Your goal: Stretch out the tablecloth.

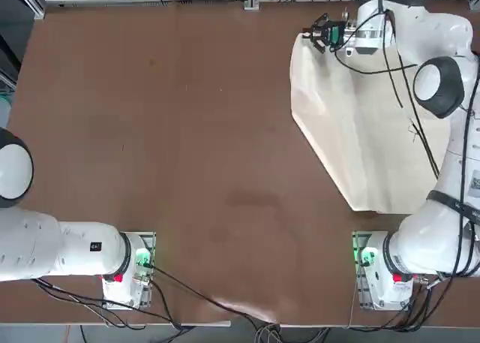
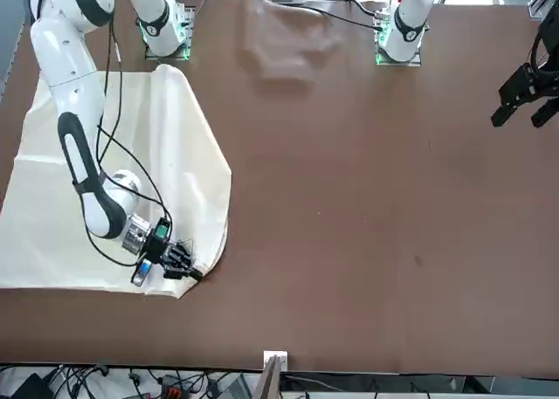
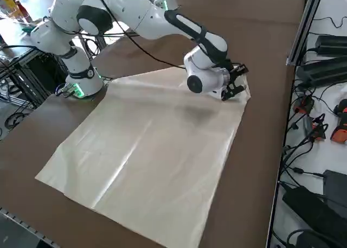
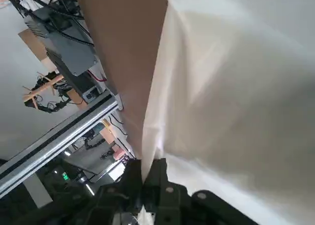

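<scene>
Thin cream tablecloth (image 3: pixel 146 150) with a faint sheen and soft creases, over a matt brown table (image 1: pixel 165 133).

The tablecloth (image 1: pixel 360 133) was a thin, plain cream-beige sheet, faintly creased, lying mostly flat on the brown table's right half. Its far corner (image 3: pixel 241 90) was lifted slightly off the surface, and one long edge ran diagonally across the table.

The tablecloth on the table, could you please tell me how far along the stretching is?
Done: the right gripper has shut on a corner of the tablecloth. In hand: it holds that corner low over the brown table, at the far side from the arm bases. Left: the cloth lies skewed but mostly flat in the right half, with a fold along its inner edge, so spreading remains.
</scene>
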You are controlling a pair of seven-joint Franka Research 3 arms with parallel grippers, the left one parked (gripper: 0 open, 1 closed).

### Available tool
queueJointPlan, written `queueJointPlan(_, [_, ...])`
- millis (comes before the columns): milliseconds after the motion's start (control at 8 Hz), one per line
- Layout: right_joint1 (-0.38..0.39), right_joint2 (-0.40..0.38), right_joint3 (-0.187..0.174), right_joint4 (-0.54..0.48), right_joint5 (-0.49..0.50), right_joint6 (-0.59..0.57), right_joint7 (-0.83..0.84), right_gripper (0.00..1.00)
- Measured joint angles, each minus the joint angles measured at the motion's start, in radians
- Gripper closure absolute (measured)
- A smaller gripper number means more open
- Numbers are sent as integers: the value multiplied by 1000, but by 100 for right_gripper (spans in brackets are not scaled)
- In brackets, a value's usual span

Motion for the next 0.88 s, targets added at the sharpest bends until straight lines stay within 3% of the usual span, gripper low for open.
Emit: queueJointPlan(875, [44, 19, 0, 19, 24, 8, 2, 90])
